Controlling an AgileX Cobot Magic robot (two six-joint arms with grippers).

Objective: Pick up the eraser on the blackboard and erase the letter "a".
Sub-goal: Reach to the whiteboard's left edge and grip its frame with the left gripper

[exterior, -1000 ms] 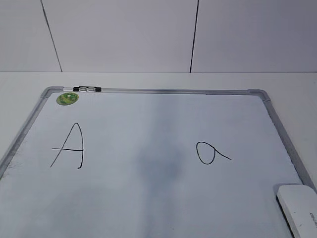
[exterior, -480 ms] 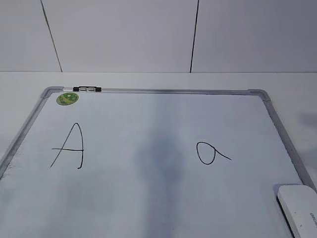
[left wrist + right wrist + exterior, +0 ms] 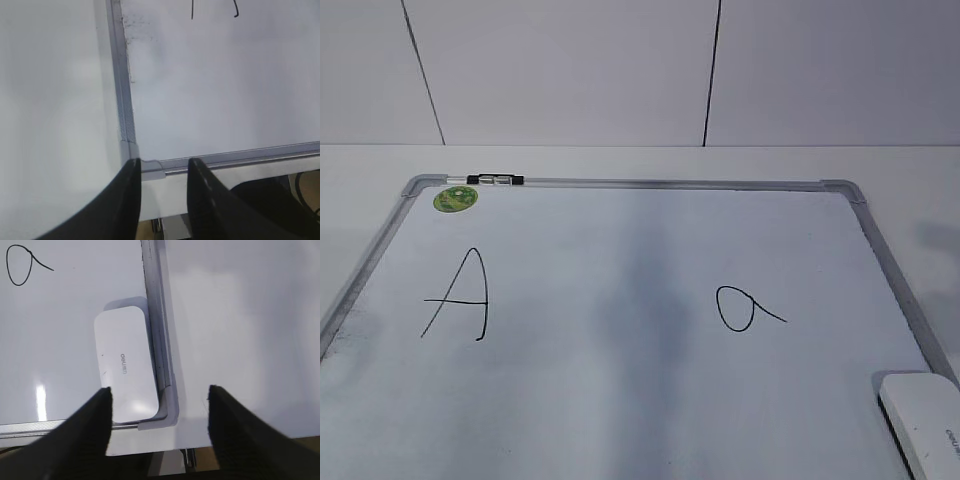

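- Eraser (image 3: 126, 363) flat on board (image 3: 650, 250), 5 o'clock corner, against frame; "a" (image 3: 740, 308) at its 11 o'clock.
- Right tool (image 3: 159, 412) spread wide, empty, above eraser; left tool (image 3: 164, 172) slightly parted, empty.
- Likely light, stiff, slick plastic: pinch across long sides.

Two pairs of matte black gripper fingers

The left gripper (image 3: 162, 172) shows two smooth black fingers (image 3: 131, 200), broad at the bottom edge of the left wrist view and curving to narrow rounded tips; a faint row of small pale dots runs along the inner edge of the right-hand one. The right gripper (image 3: 159, 397) has two black, wedge-shaped fingers (image 3: 95, 425) with blunt, squared tips and plain dull surfaces.
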